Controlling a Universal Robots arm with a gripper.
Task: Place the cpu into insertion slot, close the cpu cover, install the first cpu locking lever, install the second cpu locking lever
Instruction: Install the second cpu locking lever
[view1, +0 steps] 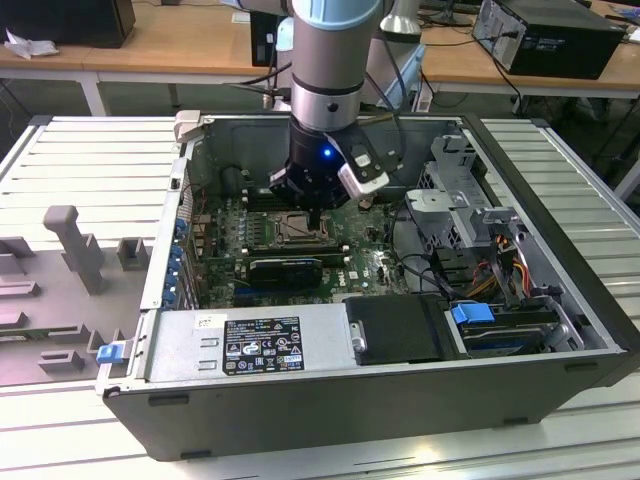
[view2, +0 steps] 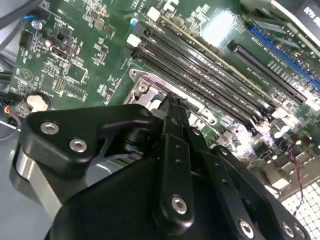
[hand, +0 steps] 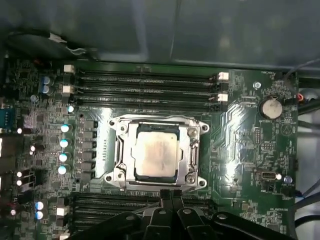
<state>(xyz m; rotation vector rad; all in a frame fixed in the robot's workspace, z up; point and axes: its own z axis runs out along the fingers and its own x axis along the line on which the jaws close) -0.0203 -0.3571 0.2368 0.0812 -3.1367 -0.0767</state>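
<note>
The cpu (hand: 156, 154) lies flat in the insertion slot (hand: 118, 150), its pale face showing through the window of the cpu cover (hand: 191, 150), which appears to be lowered over it with its frame lying flat. The socket sits mid-board on the green motherboard (hand: 240, 130), between two banks of long memory slots (hand: 145, 86). In the first wrist view the gripper (hand: 172, 194) stands at the socket's edge, fingers drawn together to a narrow tip, holding nothing. The exterior view shows the same gripper low inside the computer case (view1: 330, 400), over the socket. Judgement: the work stands at the locking levers. To do this well, the tip should bear on the lever alone, clear of the nearest memory slots, pressing steadily so the frame does not lift.
</note>
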